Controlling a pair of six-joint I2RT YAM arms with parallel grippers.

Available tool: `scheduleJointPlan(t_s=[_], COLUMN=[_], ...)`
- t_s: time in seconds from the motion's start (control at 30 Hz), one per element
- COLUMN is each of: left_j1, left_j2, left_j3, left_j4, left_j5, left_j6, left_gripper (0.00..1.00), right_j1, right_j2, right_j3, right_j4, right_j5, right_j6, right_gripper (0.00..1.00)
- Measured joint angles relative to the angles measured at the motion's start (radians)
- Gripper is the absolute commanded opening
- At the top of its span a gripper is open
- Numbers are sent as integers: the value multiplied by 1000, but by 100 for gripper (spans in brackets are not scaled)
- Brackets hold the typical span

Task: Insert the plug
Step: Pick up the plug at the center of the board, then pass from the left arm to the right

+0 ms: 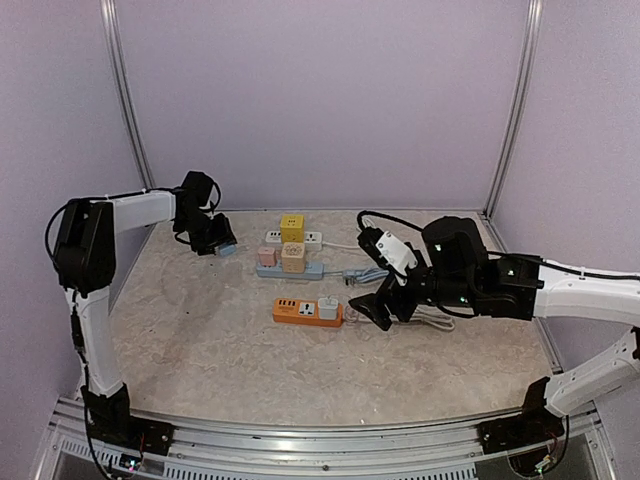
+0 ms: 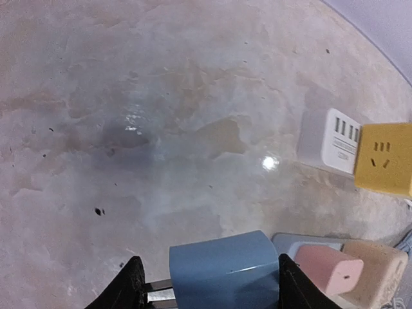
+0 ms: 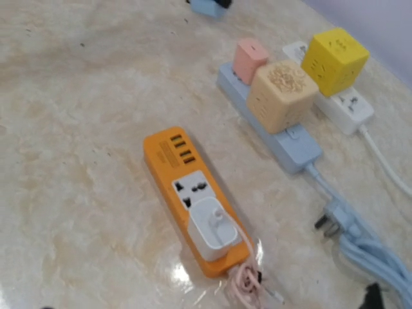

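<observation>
My left gripper (image 1: 213, 240) is shut on a blue plug (image 2: 222, 270) at the back left of the table, just left of the power strips. In the left wrist view its black fingers (image 2: 125, 290) stand on either side of the plug, and the metal prongs (image 2: 158, 291) point toward the left finger. The plug shows as a pale blue block (image 1: 227, 248) in the top view. My right gripper (image 1: 372, 312) hangs open and holds nothing, just right of the orange power strip (image 1: 307, 311). Only one dark fingertip (image 3: 373, 297) shows in the right wrist view.
A white charger (image 3: 214, 228) with a pink cable sits in the orange strip (image 3: 180, 174), beside a free socket. A blue strip (image 3: 283, 138) carries pink (image 3: 250, 59) and beige (image 3: 282, 95) cubes. Behind lies a white strip (image 3: 347, 106) with a yellow cube (image 3: 335, 53). Loose cables (image 1: 430, 318) lie to the right.
</observation>
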Motion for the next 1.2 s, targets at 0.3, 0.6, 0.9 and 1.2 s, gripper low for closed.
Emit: scheduleJointPlan(t_s=[0.3,0.6,0.9,1.2], left_j1=[-187,-394,-592,-696], left_j2=[-279,-370,-434,-498], left_j3=[-148,-205,-269,-377], left_j4=[103,168,316,526], left_j5=[26,22,-87,-200], left_j6=[-55,-90,-110,-126], left_gripper=[49,51,52,52], right_j1=[8,8,8,8], right_j2=[-137,-142,-74,-68], right_j3=[-137,-172,-142,-142], right_j4=[218,352,393,468], right_j5=[-70,-78,13,87], right_j6=[-23,32,130,145], right_gripper=[95,92,92,92])
